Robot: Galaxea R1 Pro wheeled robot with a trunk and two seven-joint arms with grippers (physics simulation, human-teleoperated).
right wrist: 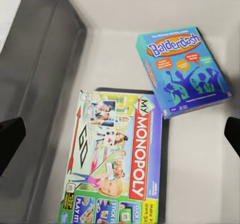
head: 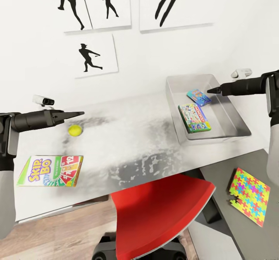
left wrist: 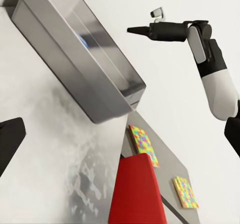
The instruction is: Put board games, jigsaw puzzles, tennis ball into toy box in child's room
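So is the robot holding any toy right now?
No, nothing is held. The right gripper hangs open over the toy box, and the left gripper hovers empty near the tennis ball.

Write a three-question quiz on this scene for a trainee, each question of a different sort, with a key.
1. True or false: the SKIP-BO game already lies in the toy box.
2. Multiple choice: which toy lies nearest the left hand? A) the tennis ball B) the Monopoly game C) a jigsaw puzzle
3. Fill in: the right hand hangs over the blue ______ game.

Key
1. False: it lies on the table, near the left end.
2. A: the ball sits on the table just below that hand in the head view.
3. Balderdash; it lies in the toy box beside the Monopoly game.
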